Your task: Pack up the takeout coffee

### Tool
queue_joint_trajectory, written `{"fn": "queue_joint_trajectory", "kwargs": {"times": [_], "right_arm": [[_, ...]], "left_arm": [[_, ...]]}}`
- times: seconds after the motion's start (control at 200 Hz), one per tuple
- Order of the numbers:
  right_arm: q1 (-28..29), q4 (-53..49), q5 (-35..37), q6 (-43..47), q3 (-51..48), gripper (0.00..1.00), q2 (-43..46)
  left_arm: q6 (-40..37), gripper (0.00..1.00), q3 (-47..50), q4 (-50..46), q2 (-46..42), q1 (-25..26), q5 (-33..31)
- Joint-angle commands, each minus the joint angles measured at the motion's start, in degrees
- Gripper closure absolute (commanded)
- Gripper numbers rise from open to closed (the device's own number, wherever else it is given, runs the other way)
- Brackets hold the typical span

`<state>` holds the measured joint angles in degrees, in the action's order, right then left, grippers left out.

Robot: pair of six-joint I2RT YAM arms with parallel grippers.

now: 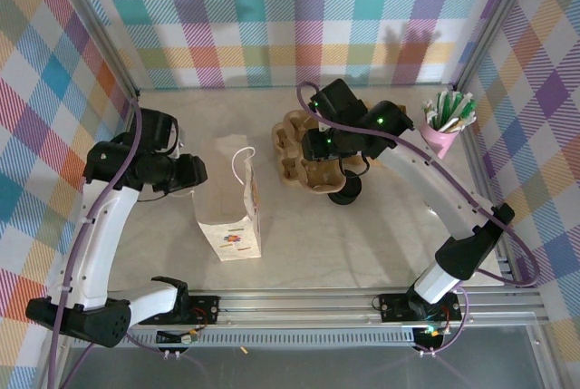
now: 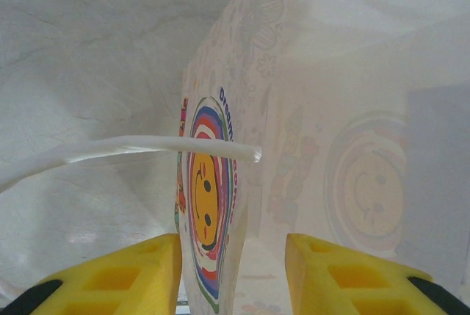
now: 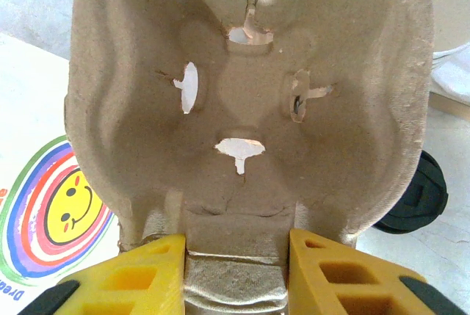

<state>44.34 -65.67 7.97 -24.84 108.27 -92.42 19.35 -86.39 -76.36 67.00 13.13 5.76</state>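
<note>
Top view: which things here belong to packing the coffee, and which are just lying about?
For the job:
paper bag
cardboard cup carrier
round black lid, perhaps the coffee's

Lying about:
pink cup of sticks

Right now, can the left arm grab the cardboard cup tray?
Probably not. The left gripper straddles the wall of the paper bag, which stands between it and the cardboard cup tray, and the right gripper holds that tray.

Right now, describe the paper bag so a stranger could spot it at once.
Look at the left half of the pale table. There, left of the brown cup carrier, is the paper bag. It alone is white paper, with a loop handle and a rainbow smiley print.
</note>
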Motion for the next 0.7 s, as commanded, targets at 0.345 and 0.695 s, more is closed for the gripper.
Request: {"fn": "queue_joint_trajectory", "kwargs": {"times": [0.345,0.695], "right_arm": [[0.4,-0.3,-1.1,0.1,0.0,0.65,0.5],[0.4,-1.3,-0.9,-0.4,2.3,0.65,0.4]], "left_arm": [[-2.7,0.76,1.1,-0.1,1.5,0.4,0.5],[-2.8,1.0,0.8,-1.1,1.6,0.4,-0.3]]}}
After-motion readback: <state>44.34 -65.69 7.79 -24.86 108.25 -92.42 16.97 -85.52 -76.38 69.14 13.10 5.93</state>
